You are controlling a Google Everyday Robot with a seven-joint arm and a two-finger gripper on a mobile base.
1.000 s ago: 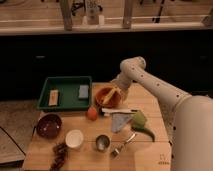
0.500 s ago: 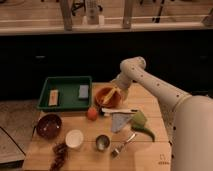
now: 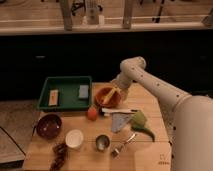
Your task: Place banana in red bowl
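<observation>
The end effector (image 3: 114,92) hangs over the right half of the red bowl (image 3: 106,96), which sits toward the far edge of the desk (image 3: 150,155), just right of the green tray (image 3: 65,93). Compared with the views of half a second and a full second ago, almost nothing has shifted: the arm keeps the same bend, and the end effector holds the same spot above the bowl. That stillness suggests the carrying part of the job is over and the arm has paused at the drop point.

The banana (image 3: 112,93) shows as a pale yellow streak slanting across the inside of the bowl, right under the end effector. It looks to be already within the rim, though the view is too poor to say whether it rests on the bottom or is yet held. For the same reason I cannot tell how far the end effector stands open or whether it grips the fruit.

If the fruit is already let go, the task is as good as finished, and what remains is to lift straight up without catching the rim. An orange ball (image 3: 92,113) lies just in front of the bowl and would roll if nudged.
</observation>
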